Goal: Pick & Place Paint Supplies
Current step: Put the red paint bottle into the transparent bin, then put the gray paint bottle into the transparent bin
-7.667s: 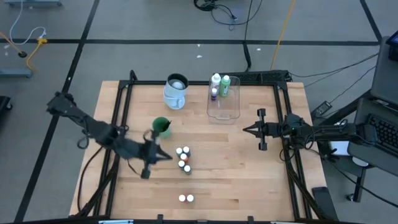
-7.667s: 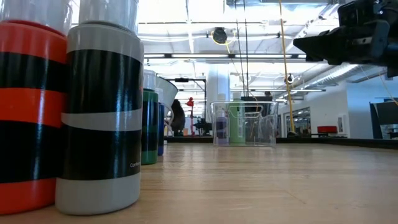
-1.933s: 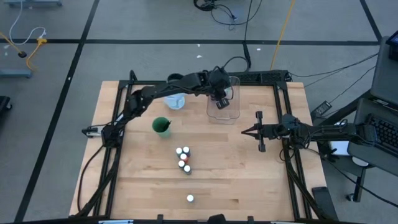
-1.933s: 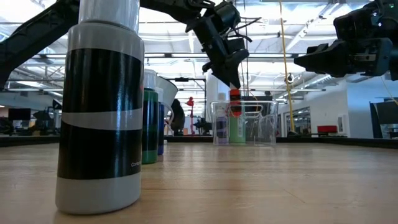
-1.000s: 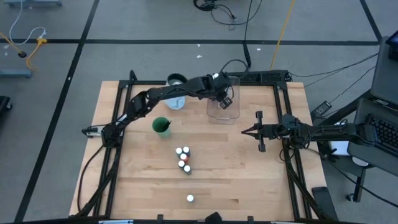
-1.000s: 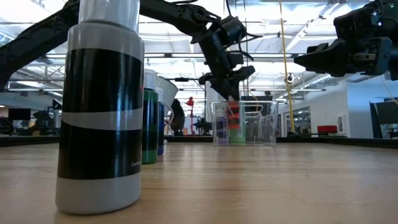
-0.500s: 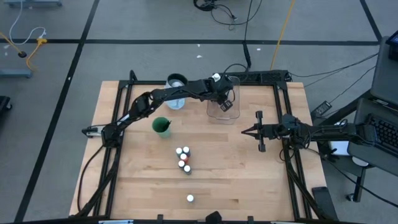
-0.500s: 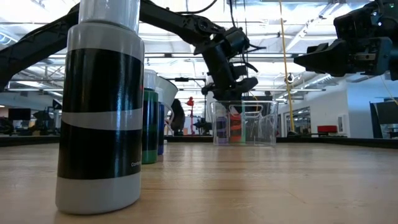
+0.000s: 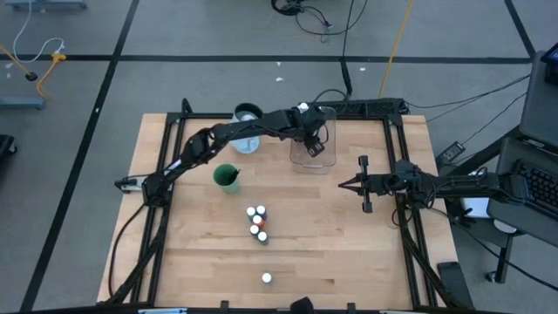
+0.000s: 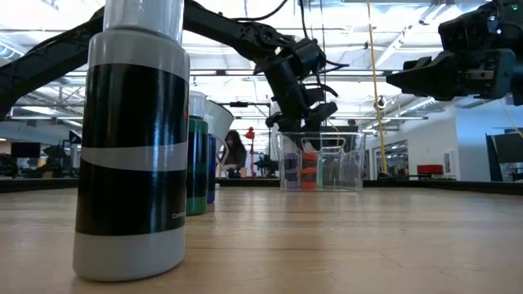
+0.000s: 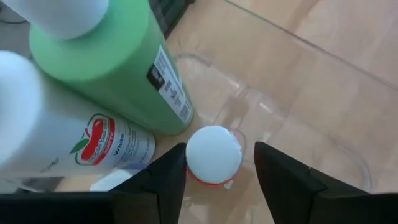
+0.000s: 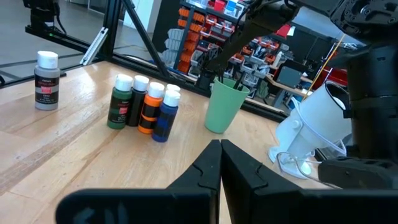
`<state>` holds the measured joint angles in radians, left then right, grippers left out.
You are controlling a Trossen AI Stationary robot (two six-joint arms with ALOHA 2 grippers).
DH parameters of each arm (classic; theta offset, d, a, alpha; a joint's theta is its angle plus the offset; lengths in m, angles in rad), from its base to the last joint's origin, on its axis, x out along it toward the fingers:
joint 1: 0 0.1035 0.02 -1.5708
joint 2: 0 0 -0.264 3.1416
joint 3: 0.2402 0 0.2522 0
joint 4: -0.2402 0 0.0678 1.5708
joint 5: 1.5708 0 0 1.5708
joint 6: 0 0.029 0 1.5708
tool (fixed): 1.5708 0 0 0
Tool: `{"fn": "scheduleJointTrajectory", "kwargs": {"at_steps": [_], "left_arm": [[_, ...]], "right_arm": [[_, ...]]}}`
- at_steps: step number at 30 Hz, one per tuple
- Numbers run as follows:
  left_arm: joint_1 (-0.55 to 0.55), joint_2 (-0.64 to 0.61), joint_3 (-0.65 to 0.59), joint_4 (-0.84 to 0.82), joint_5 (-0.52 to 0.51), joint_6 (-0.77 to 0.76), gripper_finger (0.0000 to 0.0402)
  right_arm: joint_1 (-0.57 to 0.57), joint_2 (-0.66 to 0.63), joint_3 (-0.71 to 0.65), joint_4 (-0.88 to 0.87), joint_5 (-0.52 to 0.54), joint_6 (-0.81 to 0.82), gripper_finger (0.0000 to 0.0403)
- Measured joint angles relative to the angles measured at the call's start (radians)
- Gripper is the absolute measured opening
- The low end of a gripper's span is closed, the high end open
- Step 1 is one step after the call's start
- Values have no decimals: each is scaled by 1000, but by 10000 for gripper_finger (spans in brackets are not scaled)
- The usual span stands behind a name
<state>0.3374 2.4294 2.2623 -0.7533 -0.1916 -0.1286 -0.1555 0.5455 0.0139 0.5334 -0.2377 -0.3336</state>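
Observation:
My left gripper [image 11: 217, 171] is open inside the clear tray [image 9: 328, 160], pointing down. Its two fingers stand on either side of a small red paint bottle's white cap [image 11: 213, 155] without touching it. The red bottle [image 10: 308, 169] stands upright on the tray floor beside the tall green bottle [image 11: 118, 68] and the tall white bottle [image 11: 50, 127]. Several small white-capped bottles [image 9: 257, 222] stand in a cluster mid-table, and one more [image 9: 266, 279] stands near the front edge. My right gripper [image 9: 343, 183] is shut and hovers right of the tray.
A green cup [image 9: 227, 177] stands left of centre, and a white jug [image 9: 247, 131] stands at the back beside the tray. A black-and-grey bottle [image 10: 135, 147] stands right in front of the low camera. Bare wood lies between the cluster and my right gripper.
My left gripper has gone down into the tray with the red bottle. The bottle, tilted at the tray's rim a second ago, now stands upright on the tray floor, and the fingers stand clear of its cap.

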Motion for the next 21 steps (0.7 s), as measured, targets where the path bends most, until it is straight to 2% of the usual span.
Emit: {"fn": "scheduleJointTrajectory", "kwargs": {"at_steps": [3,8,11,16,19,21], "left_arm": [[-13,-33,-1,-20,-6,50,187],[-56,-142,0,-46,-139,86,164],[-86,-232,-1,-140,-191,134,146],[-189,-464,-4,-383,-225,153,86],[-227,-635,-80,-388,-227,128,41],[-232,-765,-183,-351,-227,107,14]], "right_arm": [[0,0,0,0,0,0,4],[0,0,0,0,0,0,4],[0,0,0,-1,0,0,4],[0,0,0,-9,0,7,4],[0,0,0,-8,0,7,4],[0,0,0,-8,0,7,4]]}}
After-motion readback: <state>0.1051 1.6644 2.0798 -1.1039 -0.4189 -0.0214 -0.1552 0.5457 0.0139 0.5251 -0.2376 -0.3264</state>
